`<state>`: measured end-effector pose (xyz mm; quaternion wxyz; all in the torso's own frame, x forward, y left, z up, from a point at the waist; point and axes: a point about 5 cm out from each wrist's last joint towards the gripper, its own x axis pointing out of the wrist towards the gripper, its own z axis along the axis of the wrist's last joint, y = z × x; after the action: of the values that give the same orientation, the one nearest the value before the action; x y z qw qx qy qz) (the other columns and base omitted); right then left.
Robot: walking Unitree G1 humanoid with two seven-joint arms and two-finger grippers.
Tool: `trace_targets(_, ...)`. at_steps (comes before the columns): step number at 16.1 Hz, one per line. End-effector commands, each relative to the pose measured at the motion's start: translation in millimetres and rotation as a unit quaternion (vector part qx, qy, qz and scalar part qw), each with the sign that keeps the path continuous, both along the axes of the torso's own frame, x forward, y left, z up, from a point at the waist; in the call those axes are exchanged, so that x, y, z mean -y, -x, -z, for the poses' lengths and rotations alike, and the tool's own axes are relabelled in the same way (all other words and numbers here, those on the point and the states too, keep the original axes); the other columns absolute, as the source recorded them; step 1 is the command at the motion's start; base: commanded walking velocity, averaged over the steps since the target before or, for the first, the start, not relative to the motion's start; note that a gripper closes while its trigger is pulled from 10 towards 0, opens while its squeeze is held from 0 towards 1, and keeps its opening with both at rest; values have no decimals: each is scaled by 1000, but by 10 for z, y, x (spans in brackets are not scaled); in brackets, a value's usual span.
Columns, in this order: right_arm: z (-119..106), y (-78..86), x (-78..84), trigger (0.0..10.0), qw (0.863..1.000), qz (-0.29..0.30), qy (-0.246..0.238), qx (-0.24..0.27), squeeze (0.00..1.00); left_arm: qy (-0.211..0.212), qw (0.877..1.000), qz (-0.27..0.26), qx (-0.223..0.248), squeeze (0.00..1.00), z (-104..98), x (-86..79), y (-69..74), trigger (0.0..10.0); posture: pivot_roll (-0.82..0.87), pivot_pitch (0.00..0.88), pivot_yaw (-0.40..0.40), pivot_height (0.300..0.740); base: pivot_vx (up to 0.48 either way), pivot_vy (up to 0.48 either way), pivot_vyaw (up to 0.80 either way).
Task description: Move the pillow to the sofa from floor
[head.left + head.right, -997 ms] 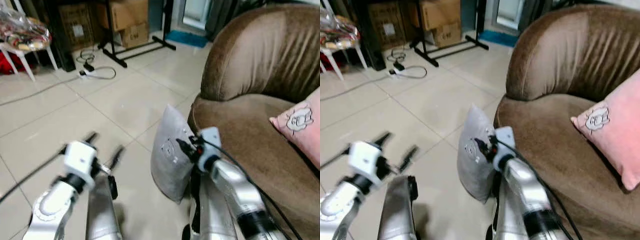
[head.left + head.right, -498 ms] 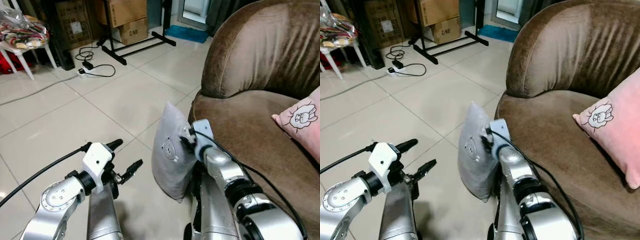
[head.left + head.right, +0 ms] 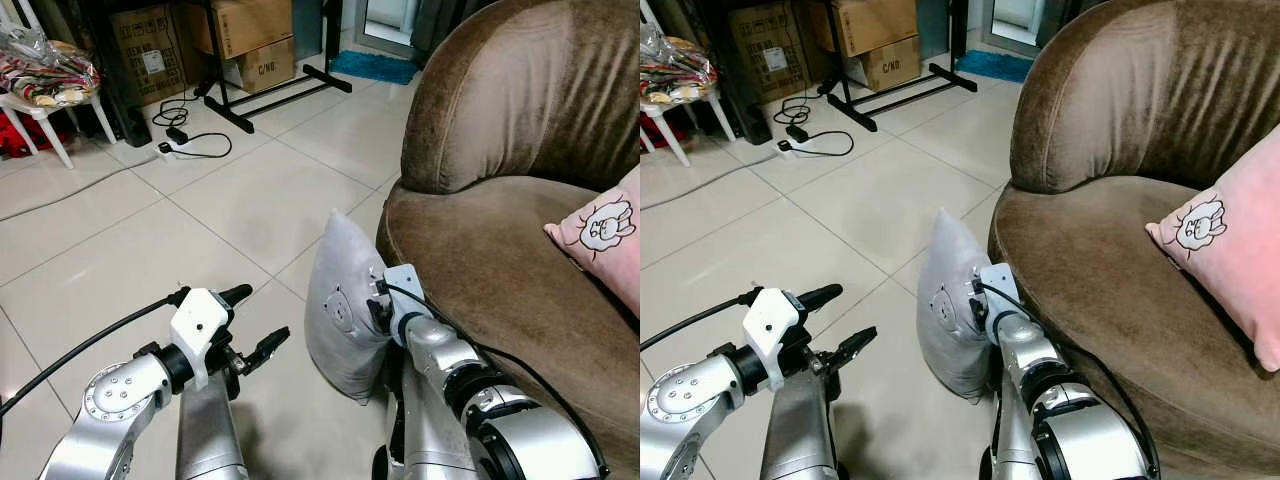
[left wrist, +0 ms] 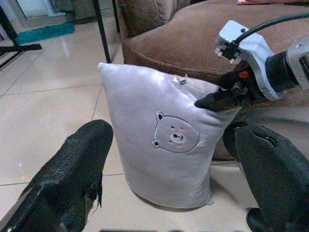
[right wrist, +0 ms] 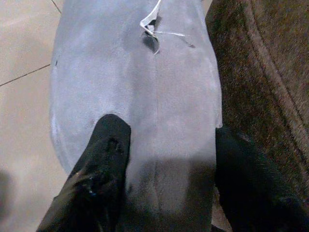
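Right gripper [image 5: 164, 159] is clasping one soft grey pillow [image 3: 342, 305] standing beside one brown velvety sofa [image 3: 520, 190]; left gripper [image 3: 255, 325] is hovering spread.

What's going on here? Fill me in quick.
The robot is working on a grey pillow with a bear face that stands upright on the tiled floor, leaning against the front of the brown sofa. Its right gripper has its two black fingers astride the pillow's top edge, one on each face. The left gripper hovers open just beside the pillow, not touching it. The pillow is not yet lifted. A pink pillow already lies on the sofa seat.
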<state>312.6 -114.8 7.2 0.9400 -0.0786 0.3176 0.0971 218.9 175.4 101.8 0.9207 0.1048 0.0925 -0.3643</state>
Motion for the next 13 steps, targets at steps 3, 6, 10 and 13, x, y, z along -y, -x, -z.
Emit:
trace_targets(3,24,25,-62,0,1000,-14,-9,-6,0,-5,1000,9,-13,922,20,-15,22,10000,54,5,2,441,0,0,0)
trace_targets(6,10,18,-105,0,999,-25,-20,-2,0,-6,1000,9,-14,914,30,-16,29,10000,59,8,-4,441,0,0,0)
trace_targets(10,25,39,-133,0,998,-60,-2,2,0,-9,1000,7,-18,898,55,-16,52,10000,61,2,-13,441,0,0,0)
trace_targets(13,6,21,-118,0,998,-61,21,20,0,-11,1000,2,-14,863,59,-25,36,10000,66,0,-21,441,0,0,0)
